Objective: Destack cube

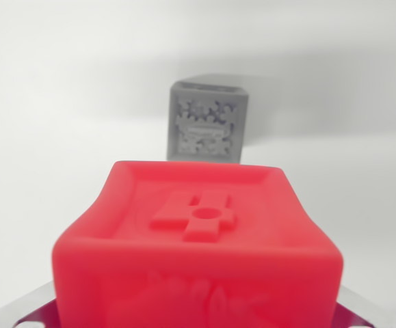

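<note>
The gripper (pixel 198 318) is squeezing the red cube (pixel 201 239), holding it tight; the grey cube (pixel 206 123) is sitting apart behind; next, I think, it needs putting down gently.

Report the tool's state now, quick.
Tool: shut on the red cube, with metal fingers showing at both lower corners beside it. The grey cube stands apart behind, untouched.
</note>
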Robot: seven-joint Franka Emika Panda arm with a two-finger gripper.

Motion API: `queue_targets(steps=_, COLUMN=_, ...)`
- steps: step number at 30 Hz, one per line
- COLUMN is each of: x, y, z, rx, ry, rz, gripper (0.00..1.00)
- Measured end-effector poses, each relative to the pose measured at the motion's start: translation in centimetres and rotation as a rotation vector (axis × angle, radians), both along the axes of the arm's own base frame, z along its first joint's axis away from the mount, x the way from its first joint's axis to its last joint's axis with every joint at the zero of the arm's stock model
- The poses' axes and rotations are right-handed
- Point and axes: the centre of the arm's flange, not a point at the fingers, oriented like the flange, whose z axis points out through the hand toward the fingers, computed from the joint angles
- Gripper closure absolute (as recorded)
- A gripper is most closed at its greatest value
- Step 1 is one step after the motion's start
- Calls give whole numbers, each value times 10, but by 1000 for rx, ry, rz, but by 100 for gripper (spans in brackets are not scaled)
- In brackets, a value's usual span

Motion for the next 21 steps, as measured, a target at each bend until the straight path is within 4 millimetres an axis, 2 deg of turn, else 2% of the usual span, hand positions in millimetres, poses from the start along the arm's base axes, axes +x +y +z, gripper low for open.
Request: queue_targets(steps=21, x=-33, y=3, z=-15, rx=3, ry=-2, rz=195, gripper=100)
